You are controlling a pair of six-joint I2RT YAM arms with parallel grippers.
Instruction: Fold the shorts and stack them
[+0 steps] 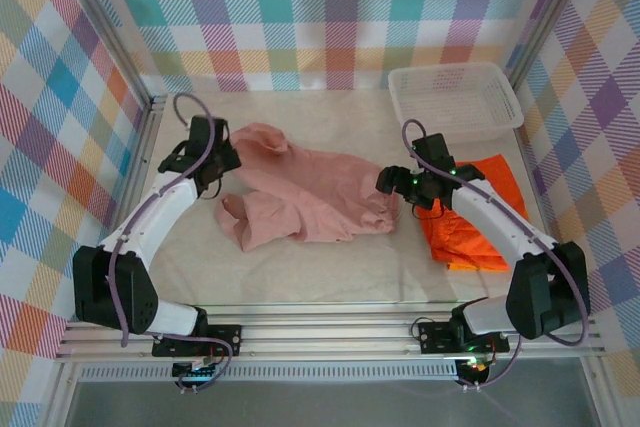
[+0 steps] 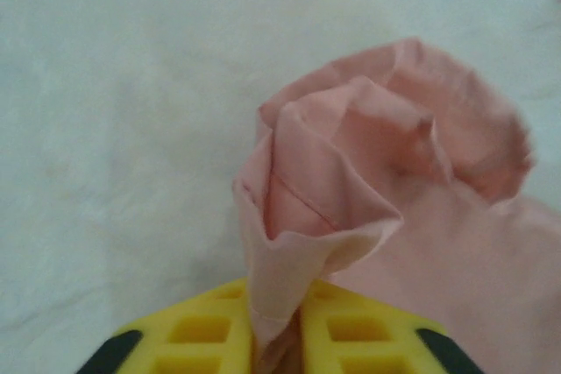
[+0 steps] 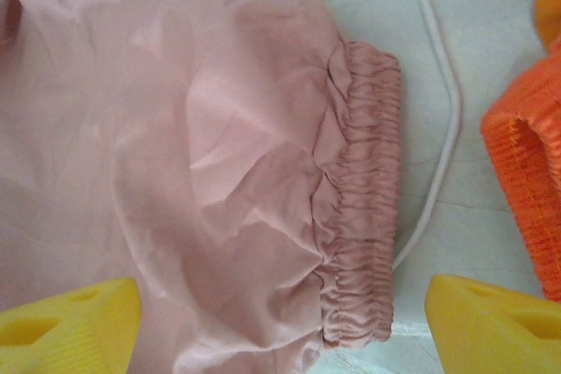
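One pair of dusty pink cloth shorts (image 1: pixel 310 197) lies spread and rumpled across the middle of the white-covered counter (image 1: pixel 300 277), between my two arms. My left jaws are clenched on a pinch of that pink fabric at the left end of the garment: in the left wrist view a hemmed fold of the cloth runs down between my yellow ribbed fingers (image 2: pixel 202 332) and stands up from them in a loose, rolled peak, with the rest of the shorts trailing off to the right over the counter. My right jaws are released and spread wide, hanging above the opposite end of the pink shorts; in the right wrist view the gathered elastic waistband (image 3: pixel 364 190) lies between my yellow fingertips (image 3: pixel 491 321), and neither of them touches the cloth. Just beside the waistband a thin white drawstring (image 3: pixel 443 129) curves over the counter. Bright orange cloth shorts (image 1: pixel 470 217) lie in a flattish heap near the right edge, partly under my right arm. I cannot tell how many garments are in that heap. Beyond it, in the far right corner, sits a white plastic mesh basket (image 1: pixel 455 97).
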